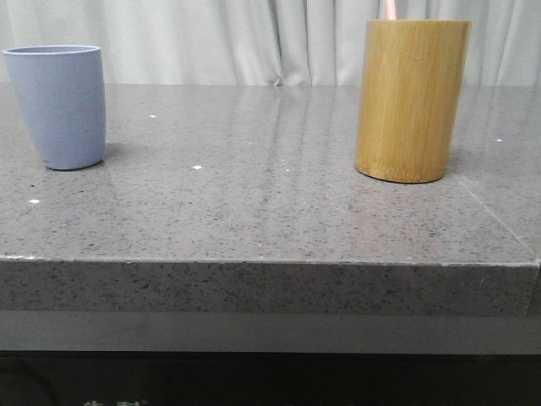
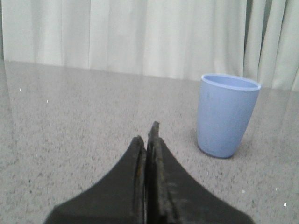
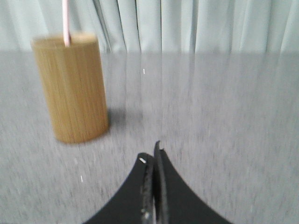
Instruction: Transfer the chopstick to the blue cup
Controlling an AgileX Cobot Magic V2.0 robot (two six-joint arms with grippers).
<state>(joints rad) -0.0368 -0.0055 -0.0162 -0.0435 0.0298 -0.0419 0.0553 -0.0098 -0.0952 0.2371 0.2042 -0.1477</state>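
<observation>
Front view, grey speckled stone table (image 1: pixel 270 211): 2 containers, well apart. Item 1, blue cup (image 1: pixel 59 106), upright on the robot's left, mouth open, nothing seen inside. Item 2, tan bamboo cylinder (image 1: pixel 412 100), upright on the robot's right, taller than the cup. Item 3, chopstick (image 1: pixel 390 9), pale pink, standing in the bamboo cylinder with just its upper end rising above the rim; the rest is hidden inside. Left gripper (image 2: pixel 148 140): black fingers pressed together, nothing between them, low over the table near the cup. Right gripper (image 3: pixel 154 156): fingers likewise pressed together and empty, facing the cylinder with bare table between. Handling estimate for the chopstick: light, stiff, smooth and narrow, likely to slip or pivot in a loose pinch. Suggested hold: the exposed upper section just above the rim, squarely across the shaft, then a straight lift clear of the cylinder.
</observation>
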